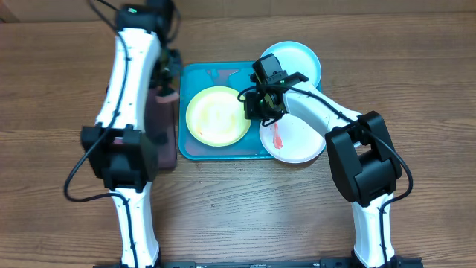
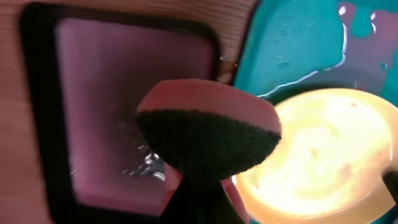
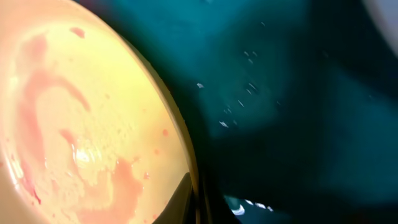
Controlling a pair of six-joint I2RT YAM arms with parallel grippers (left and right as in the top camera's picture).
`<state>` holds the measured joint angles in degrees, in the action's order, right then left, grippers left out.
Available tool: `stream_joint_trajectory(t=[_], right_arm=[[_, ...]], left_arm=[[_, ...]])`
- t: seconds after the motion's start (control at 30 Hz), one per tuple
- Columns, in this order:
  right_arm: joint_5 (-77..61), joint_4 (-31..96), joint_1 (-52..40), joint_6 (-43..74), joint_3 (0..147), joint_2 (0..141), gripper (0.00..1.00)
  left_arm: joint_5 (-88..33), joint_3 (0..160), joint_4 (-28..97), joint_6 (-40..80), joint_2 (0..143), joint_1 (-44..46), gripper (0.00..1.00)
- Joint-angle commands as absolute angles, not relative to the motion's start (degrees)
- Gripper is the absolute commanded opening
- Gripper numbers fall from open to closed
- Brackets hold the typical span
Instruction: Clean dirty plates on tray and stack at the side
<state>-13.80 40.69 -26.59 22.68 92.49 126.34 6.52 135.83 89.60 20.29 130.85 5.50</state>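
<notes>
- The tray (image 1: 195, 74) is turquoise-blue, with pale shiny glints and some pinkish wet patches near its 12 o'clock edge.
- The yellow-green plate (image 1: 216, 115) has a pale cream centre. Seen from close, it carries faint pink-red smears.
- The light blue plate (image 1: 301, 59), at 1 o'clock from the tray, has a whitish centre.
- The white plate (image 1: 297, 141), at 4 o'clock, shows one red streak.
- The small tray (image 2: 37, 93), at 9 o'clock, has a black rim and a dull pink inside.
- The sponge (image 2: 208, 134) is pink above and black, fuzzy below.
- The table (image 1: 59, 74) is brown wood with fine grain lines.
</notes>
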Motion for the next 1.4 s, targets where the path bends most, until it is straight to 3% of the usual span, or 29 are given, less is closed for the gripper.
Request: stream_joint_trajectory(t=[0.0,0.33,0.47,0.83,1.23,1.33,1.37], right_arm=[[-7.1,44.0,-27.9,22.7,97.2,121.1,0.04],[29.8,59.8,-37.5,22.8,111.5,118.2,0.04],[47.9,62.3,-43.0,22.8,111.8,118.2,0.04],[79.8,64.1,-54.2,22.7,111.8,118.2,0.04],[83.0,63.4,-56.2,24.8,111.8,118.2,0.04],[72.2,63.4,-55.4,25.6,111.8,118.2,0.04],[59.1,63.6,-54.0,25.6,111.8,118.2,0.04]], left_arm=[[7.9,140.2,92.4,21.9,128.8,3.6,0.04],[6.9,137.3,94.0,21.9,128.9,-2.1,0.04],[6.4,135.5,93.8,21.9,128.9,-2.3,0.04],[4.1,132.4,92.0,21.9,128.9,-2.2,0.04],[2.9,132.4,91.2,21.9,128.9,-2.2,0.04],[2.9,132.4,91.1,21.9,128.9,-2.2,0.04],[2.9,132.4,91.2,21.9,128.9,-2.2,0.04]])
